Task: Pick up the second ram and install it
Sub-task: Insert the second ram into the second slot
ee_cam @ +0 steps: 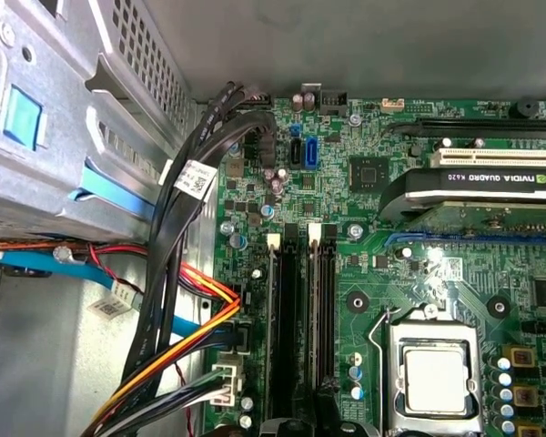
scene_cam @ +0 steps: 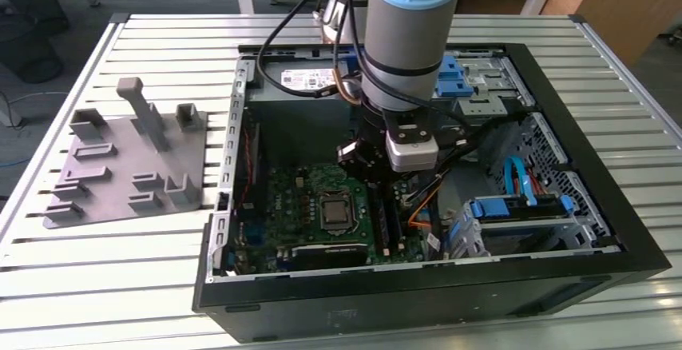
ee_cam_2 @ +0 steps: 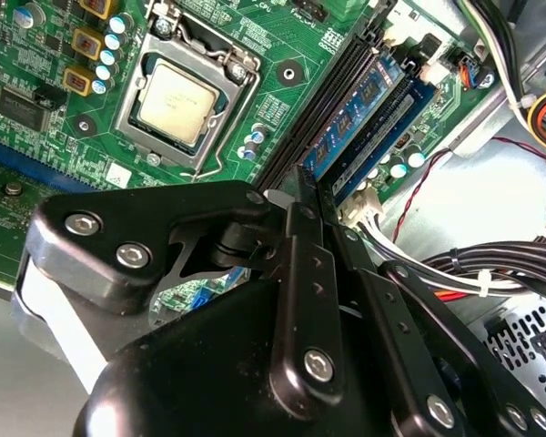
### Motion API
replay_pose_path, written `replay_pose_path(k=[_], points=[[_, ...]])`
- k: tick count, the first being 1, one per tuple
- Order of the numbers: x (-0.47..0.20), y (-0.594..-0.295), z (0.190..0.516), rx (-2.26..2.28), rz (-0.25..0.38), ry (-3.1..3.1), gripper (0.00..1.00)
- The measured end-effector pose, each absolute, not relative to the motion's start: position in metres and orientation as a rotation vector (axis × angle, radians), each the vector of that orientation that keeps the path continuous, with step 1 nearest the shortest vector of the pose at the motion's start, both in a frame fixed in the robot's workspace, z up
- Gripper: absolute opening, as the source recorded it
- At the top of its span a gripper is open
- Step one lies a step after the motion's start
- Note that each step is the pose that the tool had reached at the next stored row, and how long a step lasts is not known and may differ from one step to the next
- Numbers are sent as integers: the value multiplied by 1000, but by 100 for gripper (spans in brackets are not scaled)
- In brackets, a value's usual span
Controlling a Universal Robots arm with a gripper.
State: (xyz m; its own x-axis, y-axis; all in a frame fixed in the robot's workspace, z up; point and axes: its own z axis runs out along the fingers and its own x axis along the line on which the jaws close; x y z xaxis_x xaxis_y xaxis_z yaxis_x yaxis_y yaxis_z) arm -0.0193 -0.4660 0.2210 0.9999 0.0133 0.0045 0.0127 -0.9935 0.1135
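One arm reaches into the open computer case [scene_cam: 596, 286], its gripper [scene_cam: 373, 176] low over the motherboard [scene_cam: 293, 202]. In the second wrist view, closed fingers [ee_cam_2: 308, 264] press the second ram [ee_cam_2: 369, 114], blue-green and seated just beyond them. Thin, rigid and fragile, it is best gripped by its long edges.

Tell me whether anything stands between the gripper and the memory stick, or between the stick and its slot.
Nothing visible does. In the second wrist view the gripper is right at one end of two blue memory sticks, which already stand in the slots. The cables lie to one side, apart from them.
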Motion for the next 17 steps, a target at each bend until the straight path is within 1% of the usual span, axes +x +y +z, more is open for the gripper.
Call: replay_pose_path(k=[17], points=[[-19, -464, 217, 3028, 8, 27, 13]])
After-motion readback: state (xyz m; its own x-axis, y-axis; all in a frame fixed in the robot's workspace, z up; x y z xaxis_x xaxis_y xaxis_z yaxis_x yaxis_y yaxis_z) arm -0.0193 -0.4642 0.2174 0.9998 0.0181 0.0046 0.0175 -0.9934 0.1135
